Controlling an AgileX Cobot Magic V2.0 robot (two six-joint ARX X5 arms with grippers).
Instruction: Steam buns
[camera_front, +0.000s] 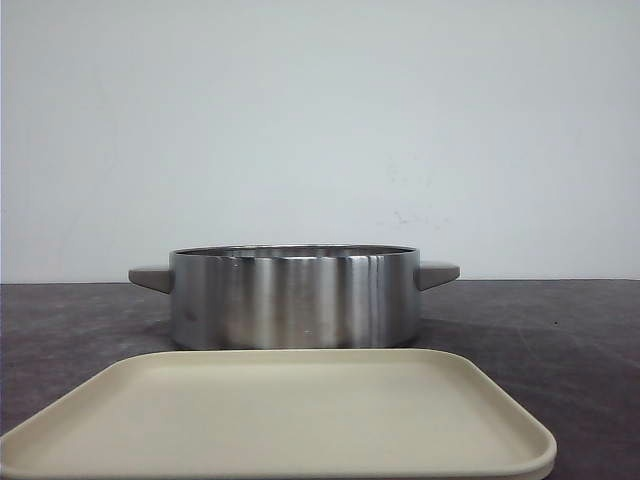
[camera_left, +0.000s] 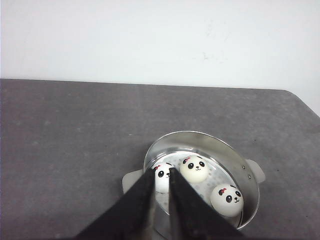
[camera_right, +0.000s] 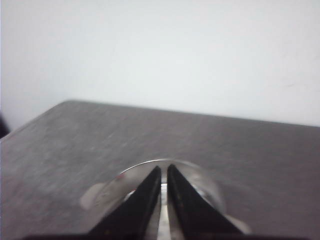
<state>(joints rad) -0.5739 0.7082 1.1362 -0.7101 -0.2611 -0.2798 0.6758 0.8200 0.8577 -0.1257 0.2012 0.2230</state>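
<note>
Both tools are held up high, back from the steel steamer pot (camera_front: 293, 297) on the near side: the left tool (camera_left: 161, 172) with its fingers nearly together, gripping nothing, and the right tool (camera_right: 164, 170) likewise almost closed and blurred. Three panda buns (camera_left: 195, 169) are sitting inside the pot, a fourth not showing. A cream tray (camera_front: 280, 415) is lying at the near edge of the dark surface (camera_left: 65, 140), just before the pot.
</note>
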